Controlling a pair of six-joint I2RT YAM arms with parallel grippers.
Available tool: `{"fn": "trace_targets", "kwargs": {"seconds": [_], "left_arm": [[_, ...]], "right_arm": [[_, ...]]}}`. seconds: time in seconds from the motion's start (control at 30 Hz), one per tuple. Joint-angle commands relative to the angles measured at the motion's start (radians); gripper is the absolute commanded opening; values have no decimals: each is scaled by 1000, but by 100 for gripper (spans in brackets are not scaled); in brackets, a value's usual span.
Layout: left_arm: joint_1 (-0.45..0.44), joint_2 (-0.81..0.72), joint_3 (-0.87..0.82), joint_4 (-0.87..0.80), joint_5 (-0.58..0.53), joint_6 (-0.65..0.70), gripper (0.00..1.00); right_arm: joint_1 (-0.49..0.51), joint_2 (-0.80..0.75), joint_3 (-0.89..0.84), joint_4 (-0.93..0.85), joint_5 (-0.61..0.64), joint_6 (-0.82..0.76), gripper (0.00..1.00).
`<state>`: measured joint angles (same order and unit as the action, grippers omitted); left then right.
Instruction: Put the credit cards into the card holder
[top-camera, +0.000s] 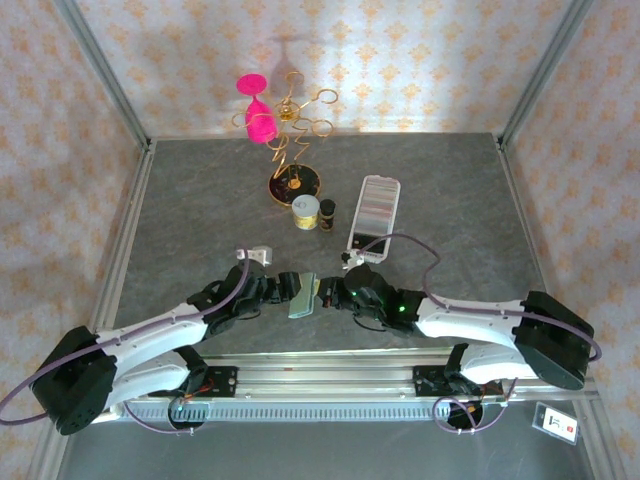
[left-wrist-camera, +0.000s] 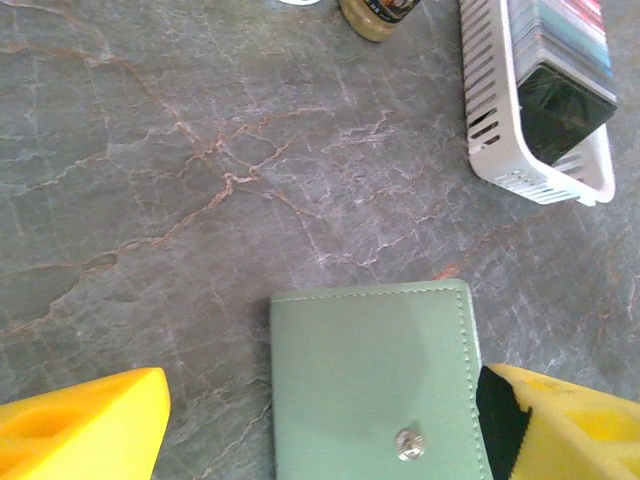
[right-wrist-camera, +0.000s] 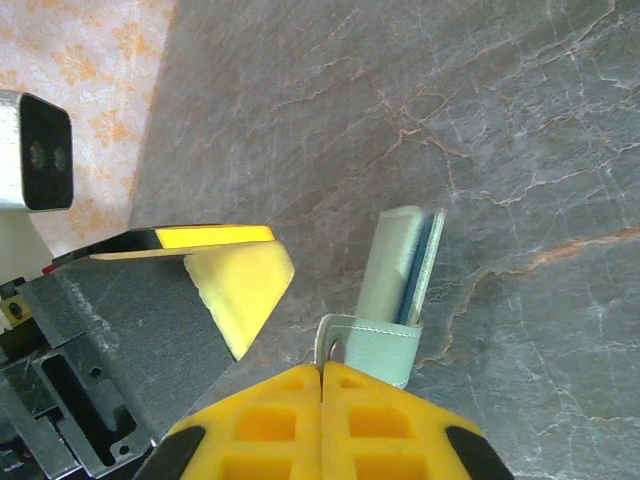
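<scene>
R wrist cam: right gripper (right-wrist-camera: 322, 375) jaws pressed together, pinching the snap tab (right-wrist-camera: 350, 345) of the card holder (right-wrist-camera: 400, 270), seen edge-on w/ blue inner pocket. L wrist cam gives me its flat green face instead. Left gripper (left-wrist-camera: 322, 405) jaws spread, holder between them at the desk's (left-wrist-camera: 200, 150) near-centre. Credit cards (left-wrist-camera: 565, 25) are packed in the white tray (left-wrist-camera: 490, 120) beyond. Top cam adds jars (top-camera: 305, 212) and a wire stand (top-camera: 290, 130) behind.

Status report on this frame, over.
Left gripper open around card holder. Right gripper shut on its tab. Credit cards in tray. No obstruction seen.
</scene>
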<state>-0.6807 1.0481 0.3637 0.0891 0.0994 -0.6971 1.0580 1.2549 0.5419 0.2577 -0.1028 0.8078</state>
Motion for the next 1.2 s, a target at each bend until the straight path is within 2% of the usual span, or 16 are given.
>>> {"fn": "trace_targets", "kwargs": {"seconds": [0.0,0.1,0.17,0.33,0.47,0.77,0.87,1.07,1.1,1.17], "left_arm": [[-5,-24,35,-58,-43,10,83],[-5,-20,44,-24,59,-3,85],[-12,5,73,-56,79,-5,86],[-37,71,101,-72,76,0,88],[-49,120,108,-68,75,-1,86],[-56,121,95,-66,57,-7,89],[-54,119,83,-53,58,-12,86],[-56,117,74,-63,30,-10,72],[-55,117,75,-67,30,-7,72],[-56,115,82,-72,42,-4,81]], "right_arm": [[3,-36,-10,-8,33,0,0],[3,-41,-13,-8,29,2,0],[3,-47,-18,5,23,4,0],[3,-59,-24,23,14,5,0],[3,-67,-27,31,10,7,0],[2,-68,-50,66,-8,15,0],[3,-68,-51,60,2,16,0],[3,-68,-53,42,17,18,0],[3,-68,-54,36,18,18,0],[3,-68,-54,36,14,16,0]]}}
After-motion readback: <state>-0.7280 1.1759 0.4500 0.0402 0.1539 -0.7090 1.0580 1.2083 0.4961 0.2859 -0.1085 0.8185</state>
